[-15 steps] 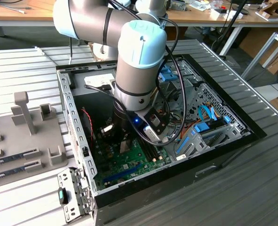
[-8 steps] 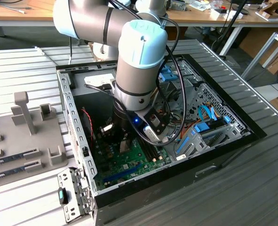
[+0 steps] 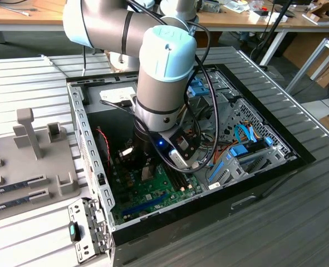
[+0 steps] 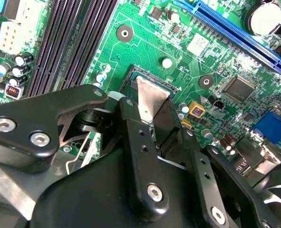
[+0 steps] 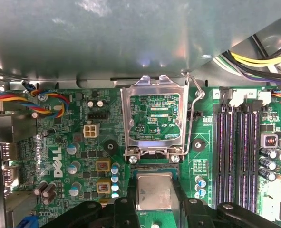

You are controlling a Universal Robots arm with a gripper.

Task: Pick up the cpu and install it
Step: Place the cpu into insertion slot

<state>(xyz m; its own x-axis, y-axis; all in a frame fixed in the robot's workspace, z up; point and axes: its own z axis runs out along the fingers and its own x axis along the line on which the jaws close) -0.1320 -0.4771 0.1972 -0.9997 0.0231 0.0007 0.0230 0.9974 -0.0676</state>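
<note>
The open computer case (image 3: 253, 139) is taking up most of the exterior view, with the arm (image 3: 164, 72) reaching down into it so that the gripper (image 4: 154, 111) is hanging low over the green motherboard (image 4: 145, 42).

On that board, just ahead of the jaws, the metal load frame (image 5: 153, 118) of the socket is standing flipped open, its retention lever (image 5: 193, 114) swung up beside it. In the first wrist view, the black memory slots (image 5: 237, 156) are running off to one side of the jaws, well clear of them.

The jaws are holding the cpu (image 5: 154, 191): in both wrist views the two black fingers (image 4: 140, 156) are flanking the silver-topped chip, pressing on opposite edges. The cpu is sitting between the fingertips, directly over the socket (image 4: 130, 76) and apparently down at or just above its seat; whether it is already resting on the contacts cannot be told.

The risk now, as I judge it, is misalignment. If the chip is sitting slightly rotated or tilted in the grip, pressing it down could bend the socket contacts. An uneven release could also drag one edge sideways and leave the chip cocked against the socket wall.
</note>
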